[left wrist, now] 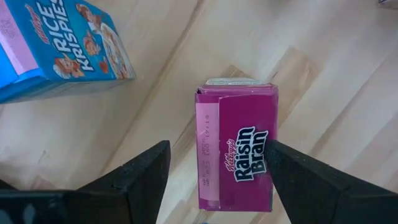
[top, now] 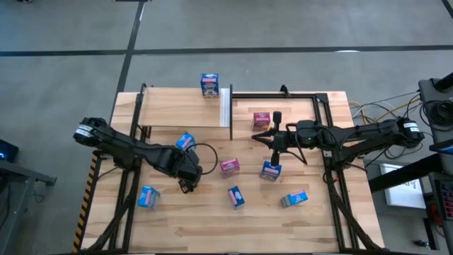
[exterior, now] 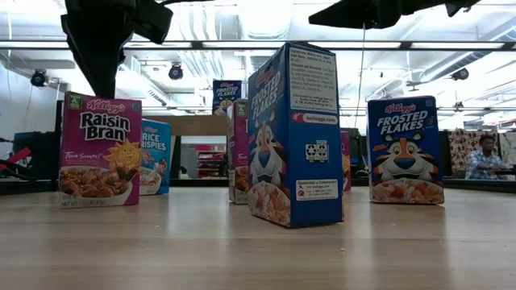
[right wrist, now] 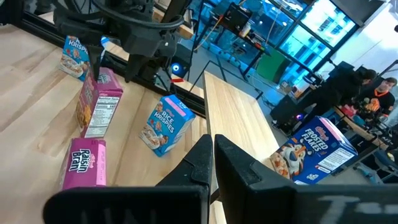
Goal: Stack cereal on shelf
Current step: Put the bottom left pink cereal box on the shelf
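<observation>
Left gripper [left wrist: 214, 174] is hovering over an upright pink Raisin Bran box [left wrist: 239, 146] at table centre-left, jaws spread wide, straddling it, not gripping. Judged step: setting up a pick; next it needs to descend and close squarely. Right gripper [top: 259, 137] is waiting pinched closed near the shelf [top: 180, 106], which is carrying one blue box [top: 209, 85] at its far edge.

The high view looks straight down on the whole desk [top: 212, 219] from well above. The low view sits at desk level, facing across it into the room, boxes close by. The left wrist view looks down, very near, on a pink box [left wrist: 239, 146]. The right wrist view looks across the desk; it shares the shelf [right wrist: 233, 121] with the high view.
</observation>
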Tool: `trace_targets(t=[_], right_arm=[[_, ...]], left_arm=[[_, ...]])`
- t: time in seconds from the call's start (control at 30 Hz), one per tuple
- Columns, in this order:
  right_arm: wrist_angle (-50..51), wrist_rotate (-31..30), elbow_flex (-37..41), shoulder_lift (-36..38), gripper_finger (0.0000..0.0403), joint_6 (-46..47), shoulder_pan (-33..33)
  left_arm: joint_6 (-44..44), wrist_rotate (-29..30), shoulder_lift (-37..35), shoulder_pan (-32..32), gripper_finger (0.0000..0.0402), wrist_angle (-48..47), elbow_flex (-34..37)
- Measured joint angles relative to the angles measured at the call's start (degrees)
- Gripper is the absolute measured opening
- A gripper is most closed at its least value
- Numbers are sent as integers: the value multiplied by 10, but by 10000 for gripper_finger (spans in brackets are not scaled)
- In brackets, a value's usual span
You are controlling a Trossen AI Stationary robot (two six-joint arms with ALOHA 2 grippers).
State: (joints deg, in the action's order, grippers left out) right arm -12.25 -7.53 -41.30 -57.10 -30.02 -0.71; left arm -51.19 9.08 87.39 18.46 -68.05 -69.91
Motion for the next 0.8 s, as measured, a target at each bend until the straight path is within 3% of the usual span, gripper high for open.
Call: trace_targets(t=[0.33,0.8], right_arm=[[0,0,0,0,9,0,0],[0,0,0,0,9,0,0]], left_arm=[[1,-3,-8,0,250,-4,-49],[-27,-6,-5,-1,281,23,-1]])
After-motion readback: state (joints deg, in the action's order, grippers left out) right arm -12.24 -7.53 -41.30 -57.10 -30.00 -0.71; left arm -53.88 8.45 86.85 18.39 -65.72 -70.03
